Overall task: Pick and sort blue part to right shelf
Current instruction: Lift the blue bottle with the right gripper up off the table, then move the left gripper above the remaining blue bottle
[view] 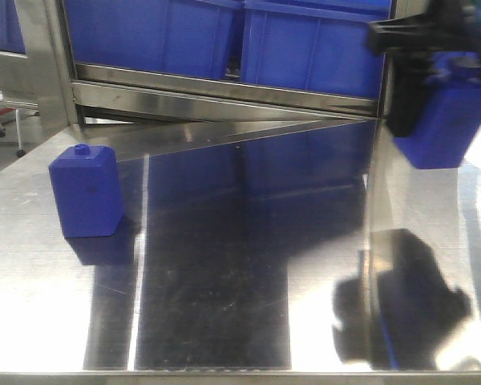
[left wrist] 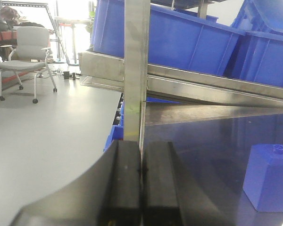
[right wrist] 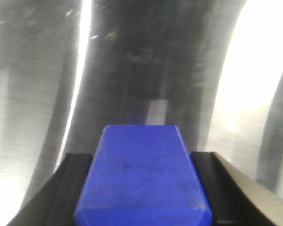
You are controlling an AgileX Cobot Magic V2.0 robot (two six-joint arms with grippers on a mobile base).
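While its left gripper [left wrist: 142,188] rests with fingers pressed together, the robot's right gripper [right wrist: 141,195] is clamped on the blue part [view: 453,120], held apparently clear of the steel tabletop [view: 224,281], near the right shelf [view: 224,90] and its blue bins [view: 305,48].

The left end effector [left wrist: 141,181] and right end effector [right wrist: 142,188] have matte black, broad, flat-faced fingers [left wrist: 125,188].

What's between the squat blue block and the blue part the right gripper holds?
Nothing: bare tabletop runs from block to part, per the front view.
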